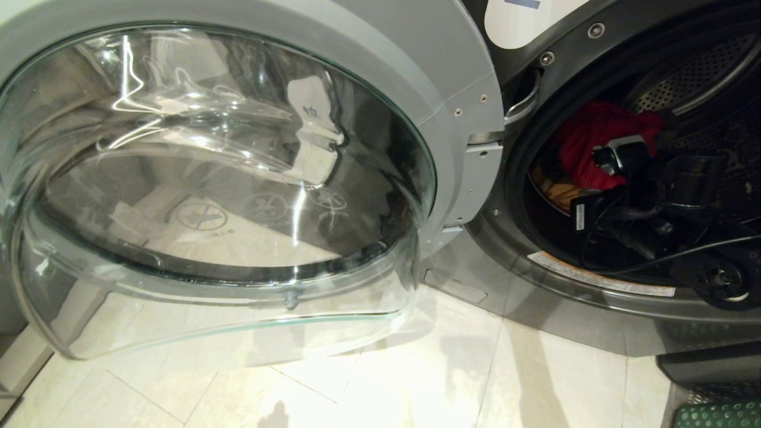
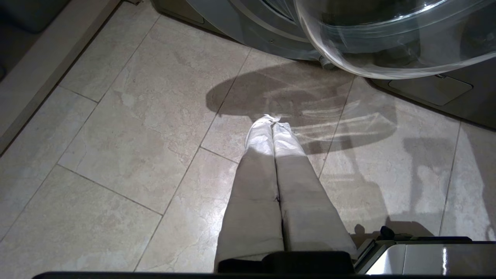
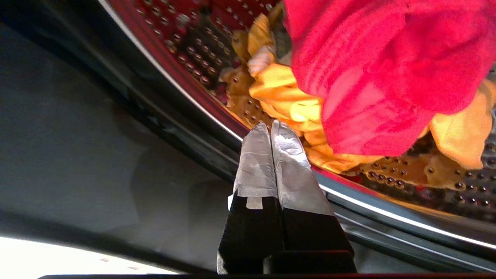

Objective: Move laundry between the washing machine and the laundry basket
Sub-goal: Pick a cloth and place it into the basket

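The washing machine (image 1: 553,297) stands with its glass door (image 1: 226,178) swung wide open to the left. Inside the drum lies laundry: a bright red cloth (image 1: 594,139) on top of an orange-yellow piece (image 1: 556,193). My right arm (image 1: 654,196) reaches into the drum mouth. In the right wrist view my right gripper (image 3: 270,126) is shut and empty at the drum's rim, just short of the orange-yellow piece (image 3: 286,100) and the red cloth (image 3: 379,69). My left gripper (image 2: 272,119) hangs shut and empty over the floor tiles. A corner of the green laundry basket (image 1: 719,414) shows at the lower right.
The open door's glass bowl (image 2: 387,38) juts out over the beige tiled floor (image 1: 368,380) on the left. A pale skirting edge (image 2: 46,73) runs along the far left of the floor. A dark base part (image 1: 707,362) sits beside the basket.
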Motion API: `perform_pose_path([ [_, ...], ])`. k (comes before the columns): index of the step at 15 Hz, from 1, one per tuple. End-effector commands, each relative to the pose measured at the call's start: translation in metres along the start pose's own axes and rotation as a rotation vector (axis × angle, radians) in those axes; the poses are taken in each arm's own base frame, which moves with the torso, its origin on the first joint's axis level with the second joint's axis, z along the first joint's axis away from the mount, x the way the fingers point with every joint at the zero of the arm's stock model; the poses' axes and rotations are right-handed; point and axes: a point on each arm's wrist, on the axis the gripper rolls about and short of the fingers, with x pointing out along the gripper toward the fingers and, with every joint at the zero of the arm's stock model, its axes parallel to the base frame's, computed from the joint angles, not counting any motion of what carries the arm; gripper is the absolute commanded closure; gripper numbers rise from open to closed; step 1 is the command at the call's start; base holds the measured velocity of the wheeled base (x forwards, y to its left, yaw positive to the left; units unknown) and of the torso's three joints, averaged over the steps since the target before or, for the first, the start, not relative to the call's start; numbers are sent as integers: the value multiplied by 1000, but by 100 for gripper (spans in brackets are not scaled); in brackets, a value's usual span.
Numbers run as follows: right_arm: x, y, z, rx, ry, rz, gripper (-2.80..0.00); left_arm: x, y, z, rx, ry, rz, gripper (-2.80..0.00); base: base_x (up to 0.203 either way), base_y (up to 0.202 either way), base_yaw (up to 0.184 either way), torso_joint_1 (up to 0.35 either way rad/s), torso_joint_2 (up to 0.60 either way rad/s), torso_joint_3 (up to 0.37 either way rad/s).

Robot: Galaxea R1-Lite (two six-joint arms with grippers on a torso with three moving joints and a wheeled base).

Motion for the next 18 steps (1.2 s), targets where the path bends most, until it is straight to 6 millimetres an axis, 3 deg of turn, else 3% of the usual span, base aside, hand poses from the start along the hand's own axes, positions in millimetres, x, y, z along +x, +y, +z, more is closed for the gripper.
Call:
perform_pose_path([
  [1,1,0,0,-1,-2,-1,0,0,0,-2,0,5,1,0,0,0,0,0,0,0],
  [11,9,-11,-7,-2,16,-43,0,0,0,-2,0,5,0,0,52,0,0,1,1,1],
  [14,34,-18,-11,5,-18,-101,0,0,0,-2,0,5,0,0,0,0,0,0,0,0],
  [18,72,-42,-33,-17,-49,-229,0,0,0,-2,0,5,0,0,0,0,0,0,0,0],
])
